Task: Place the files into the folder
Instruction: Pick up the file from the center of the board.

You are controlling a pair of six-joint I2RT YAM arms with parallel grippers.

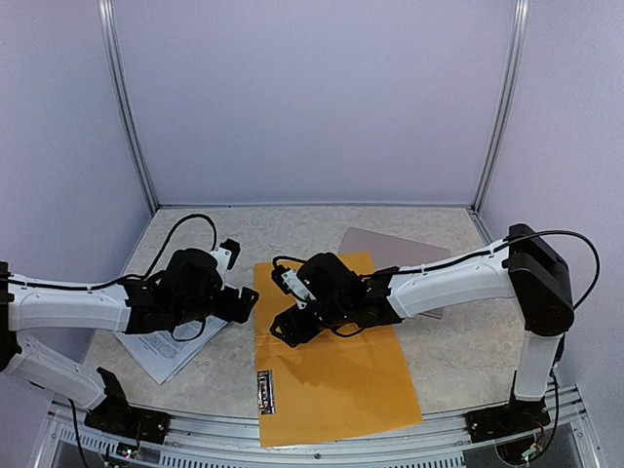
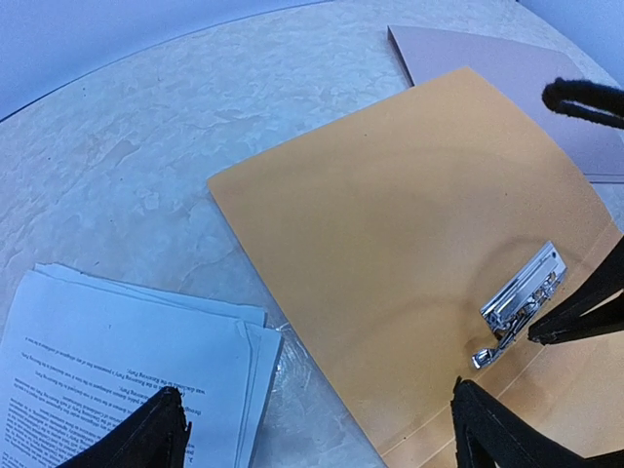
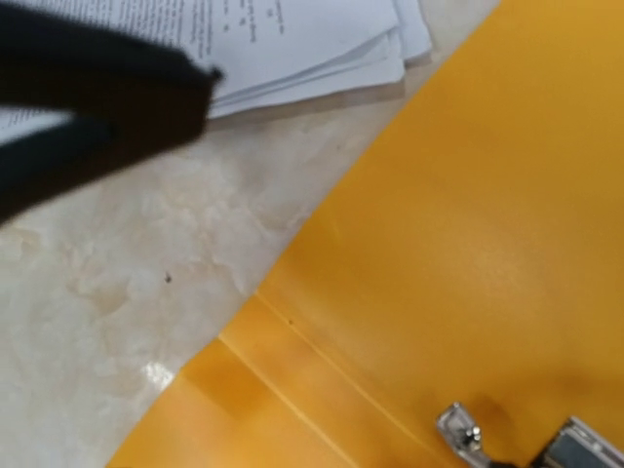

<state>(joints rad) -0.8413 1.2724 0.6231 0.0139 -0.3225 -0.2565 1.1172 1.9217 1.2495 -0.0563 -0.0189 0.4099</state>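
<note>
while the orange folder [image 1: 341,380] lies flat, clip [image 2: 522,292] up to receive them, the files [image 2: 127,361] sit beside it; left gripper [image 2: 317,395] gapes wide, right gripper [image 1: 285,327] unclear.

Items on the table [image 1: 292,234], counted by kind.
One orange folder [image 1: 341,380], open flat; one metal clip [image 1: 265,390] at its left edge; one taupe cover [image 1: 390,244] toward the far right corner; one stack of printed files [image 1: 166,356] by the left edge, number of sheets not countable; two robot arms, left arm [image 1: 68,307] and right arm [image 1: 458,278].
</note>
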